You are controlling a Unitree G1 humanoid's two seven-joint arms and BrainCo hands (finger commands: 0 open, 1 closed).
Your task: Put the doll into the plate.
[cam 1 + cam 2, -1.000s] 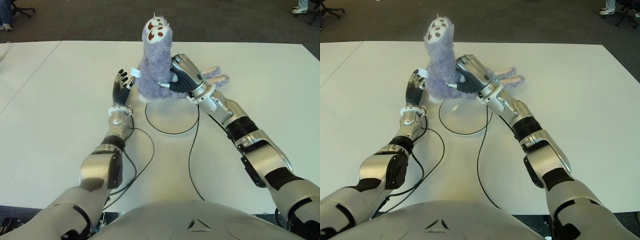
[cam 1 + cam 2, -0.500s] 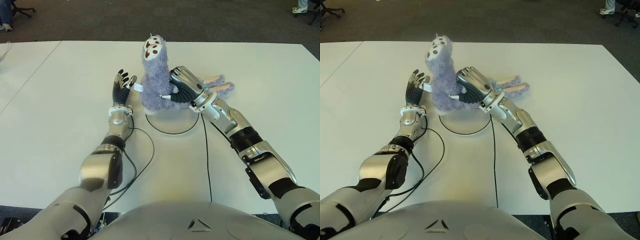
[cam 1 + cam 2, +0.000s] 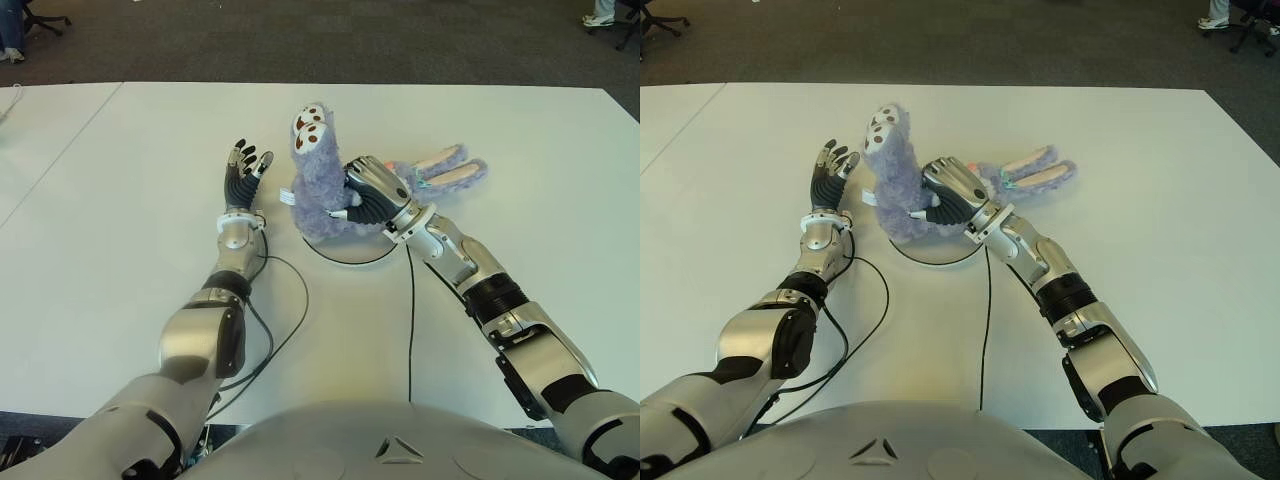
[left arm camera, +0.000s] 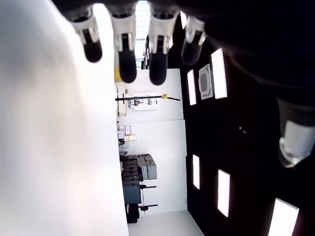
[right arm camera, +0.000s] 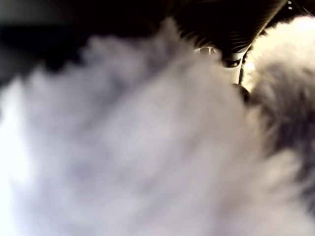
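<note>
The doll (image 3: pixel 318 185) is a fluffy purple rabbit whose long pink-lined ears (image 3: pixel 450 168) trail to the right on the table. Its body sits low on the white, dark-rimmed plate (image 3: pixel 345 260) and covers the plate's far part. My right hand (image 3: pixel 368 190) is shut on the doll's body from the right side. Purple fur (image 5: pixel 147 147) fills the right wrist view. My left hand (image 3: pixel 243 170) shows to the left of the doll, apart from it. In the left wrist view its fingers (image 4: pixel 123 54) are spread and hold nothing.
Two black cables (image 3: pixel 410 310) (image 3: pixel 285 300) run from my wrists back toward my body across the white table (image 3: pixel 520 130). A seam (image 3: pixel 60 150) crosses the table at far left. Dark carpet (image 3: pixel 400 40) and a person's shoes (image 3: pixel 600 18) lie beyond the far edge.
My right hand has lowered the doll from upright above the table down onto the plate, shifting slightly right. The ears slid right. The left hand has not moved.
</note>
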